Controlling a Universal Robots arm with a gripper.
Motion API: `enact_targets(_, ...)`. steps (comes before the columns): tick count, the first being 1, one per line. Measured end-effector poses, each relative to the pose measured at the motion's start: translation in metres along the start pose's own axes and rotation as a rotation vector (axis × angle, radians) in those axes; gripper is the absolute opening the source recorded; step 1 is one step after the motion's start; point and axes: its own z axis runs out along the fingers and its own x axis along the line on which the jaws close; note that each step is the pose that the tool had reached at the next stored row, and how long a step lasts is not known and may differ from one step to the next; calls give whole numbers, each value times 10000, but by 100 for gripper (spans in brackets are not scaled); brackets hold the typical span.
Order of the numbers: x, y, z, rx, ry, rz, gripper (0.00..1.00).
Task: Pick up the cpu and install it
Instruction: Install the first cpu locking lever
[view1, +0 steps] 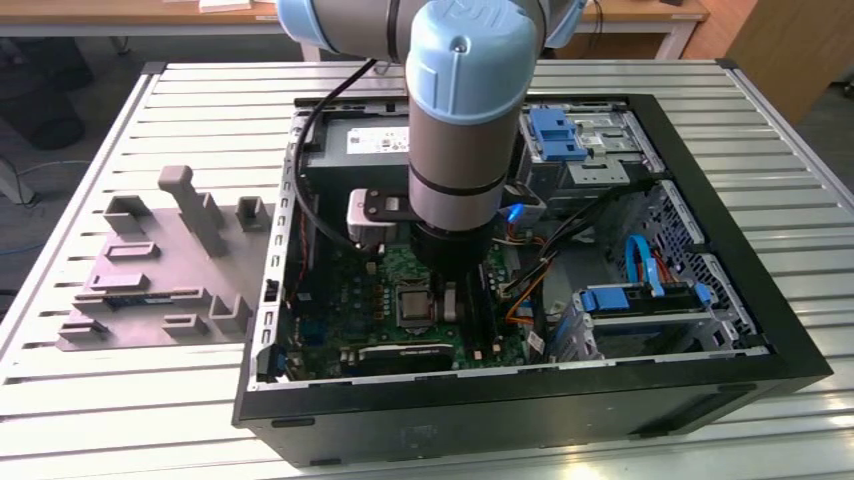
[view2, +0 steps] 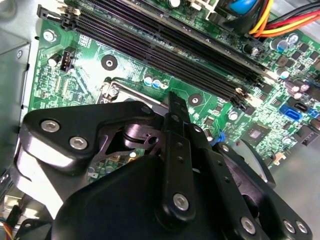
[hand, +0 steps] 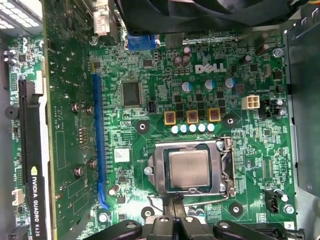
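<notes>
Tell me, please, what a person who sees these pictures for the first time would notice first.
The thick grey robot arm reaching down into the open computer case catches the eye first in the exterior view. Next comes the green motherboard in the first wrist view, where the cpu sits inside its dark socket frame. On the exterior view's left, a grey plastic tray with upright posts lies on the slatted table.

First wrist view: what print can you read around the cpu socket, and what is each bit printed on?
Motherboard: large white logo word near the capacitors; brand print, not quoted.
Graphics card: white lettering along its edge; brand and model, not quoted.
White sticker beside the blue slot: too small to read.
cpu, lying in the socket frame: lid markings too faint.
Board legends: too small.
</notes>
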Motion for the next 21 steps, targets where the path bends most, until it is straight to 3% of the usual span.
enact_targets(21,42,-5,78,-4,-45,-23,11)
